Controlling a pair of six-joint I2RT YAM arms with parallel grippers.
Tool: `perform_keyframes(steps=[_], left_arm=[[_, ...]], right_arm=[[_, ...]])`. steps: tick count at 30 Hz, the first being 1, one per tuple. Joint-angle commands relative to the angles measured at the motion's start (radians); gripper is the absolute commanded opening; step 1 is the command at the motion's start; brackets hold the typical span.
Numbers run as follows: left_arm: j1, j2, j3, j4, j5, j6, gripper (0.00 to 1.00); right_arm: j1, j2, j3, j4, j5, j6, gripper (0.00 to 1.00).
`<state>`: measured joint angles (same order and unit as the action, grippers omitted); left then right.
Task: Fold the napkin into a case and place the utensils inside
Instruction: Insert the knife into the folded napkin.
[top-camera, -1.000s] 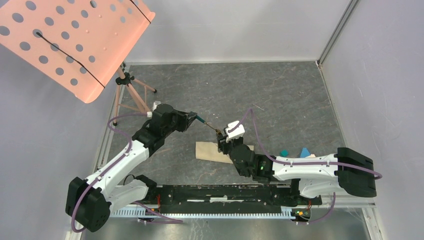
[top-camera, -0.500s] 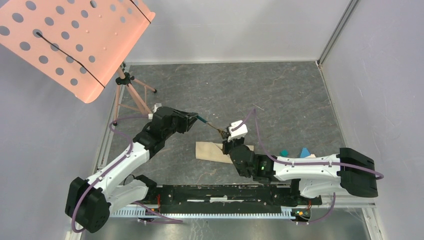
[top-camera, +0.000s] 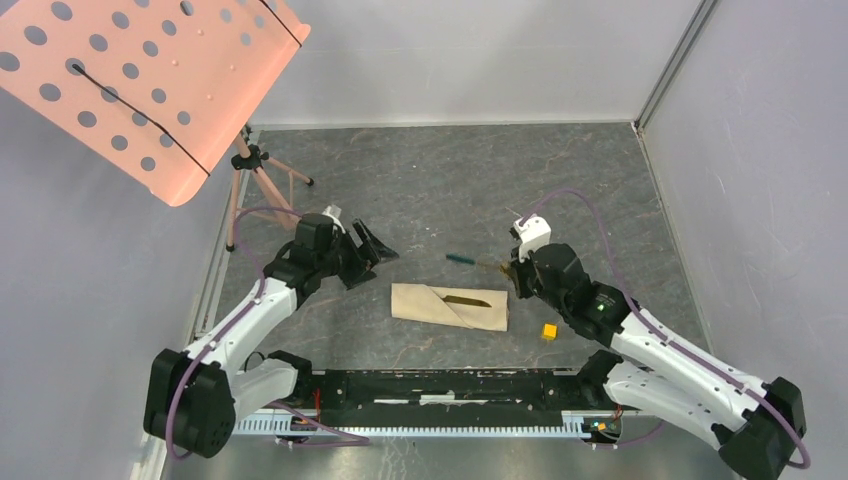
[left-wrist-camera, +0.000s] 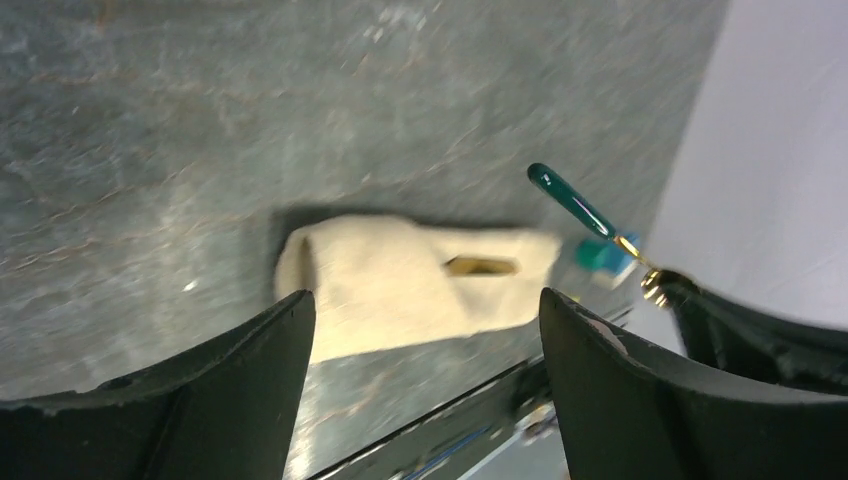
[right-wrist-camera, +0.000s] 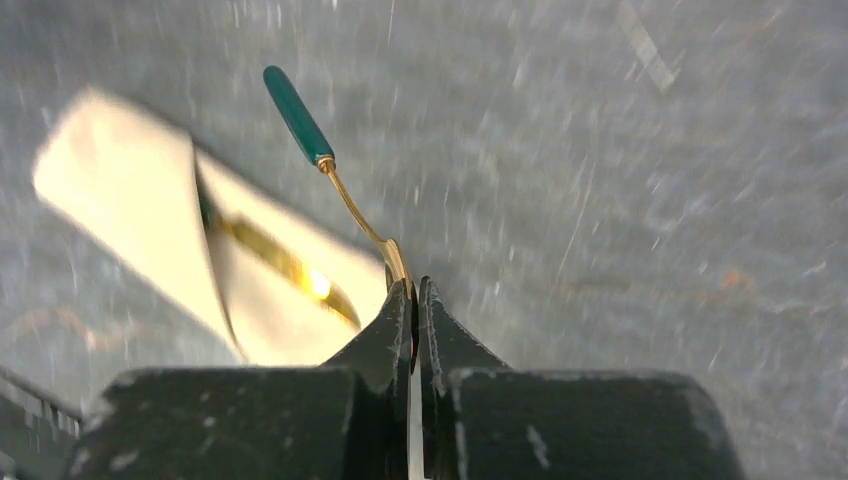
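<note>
The folded beige cloth napkin (top-camera: 430, 302) lies near the grey stone-look counter (top-camera: 450, 180)'s front edge, with a gold piece of cutlery (top-camera: 468, 300) tucked inside; bare counter stretches beyond it. Since a second ago the left jaws have released the teal-handled gold utensil (top-camera: 463, 259) and drawn back, gaping and empty. The right jaws are pinched shut on its gold end, holding it just beyond the napkin's far edge.

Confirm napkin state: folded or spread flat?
Folded. The napkin lies as a narrow strip with a diagonal flap across it, and a gold utensil shows in the pocket opening.
</note>
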<state>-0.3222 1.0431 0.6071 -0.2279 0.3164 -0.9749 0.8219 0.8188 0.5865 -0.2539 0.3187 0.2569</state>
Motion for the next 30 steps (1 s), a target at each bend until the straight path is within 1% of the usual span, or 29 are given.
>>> perform_keyframes(steps=[1, 3, 7, 8, 10, 12, 14, 19, 21, 23, 25, 26, 28, 30], left_arm=[[0.000, 0.037, 0.002, -0.147, 0.100, 0.313, 0.87], [-0.001, 0.038, -0.015, -0.162, 0.086, 0.329, 0.82], [-0.005, 0.044, -0.072, -0.125, 0.118, 0.324, 0.75], [-0.007, 0.047, -0.086, -0.110, 0.125, 0.321, 0.74], [-0.011, 0.058, -0.105, -0.088, 0.133, 0.317, 0.72], [-0.021, 0.080, -0.117, -0.067, 0.141, 0.307, 0.69], [-0.034, 0.099, -0.131, -0.034, 0.152, 0.296, 0.66], [-0.065, 0.145, -0.144, 0.016, 0.152, 0.280, 0.66], [-0.068, 0.160, -0.141, 0.018, 0.149, 0.284, 0.65], [-0.070, 0.166, -0.139, 0.018, 0.143, 0.289, 0.64], [-0.070, 0.169, -0.141, 0.018, 0.136, 0.292, 0.63], [-0.070, 0.173, -0.142, 0.019, 0.133, 0.294, 0.61], [-0.070, 0.180, -0.147, 0.027, 0.132, 0.296, 0.60], [-0.070, 0.189, -0.152, 0.042, 0.135, 0.294, 0.57]], right_arm=[[-0.129, -0.031, -0.001, -0.270, -0.379, -0.061, 0.00], [-0.206, -0.058, -0.018, -0.277, -0.474, -0.068, 0.00], [-0.364, -0.082, -0.046, -0.318, -0.587, -0.100, 0.00], [-0.380, -0.083, -0.047, -0.319, -0.625, -0.100, 0.00], [-0.406, -0.077, -0.041, -0.341, -0.647, -0.100, 0.00], [-0.422, -0.082, -0.036, -0.358, -0.660, -0.100, 0.00], [-0.428, -0.119, -0.031, -0.352, -0.659, -0.077, 0.00], [-0.431, -0.149, 0.018, -0.418, -0.555, -0.069, 0.00], [-0.432, -0.156, 0.027, -0.437, -0.542, -0.075, 0.00], [-0.432, -0.155, 0.027, -0.449, -0.584, -0.073, 0.00], [-0.431, -0.152, 0.011, -0.452, -0.679, -0.072, 0.00], [-0.431, -0.155, -0.001, -0.455, -0.703, -0.072, 0.00], [-0.431, -0.169, -0.026, -0.454, -0.727, -0.067, 0.00], [-0.430, -0.183, -0.053, -0.446, -0.719, -0.060, 0.00]])
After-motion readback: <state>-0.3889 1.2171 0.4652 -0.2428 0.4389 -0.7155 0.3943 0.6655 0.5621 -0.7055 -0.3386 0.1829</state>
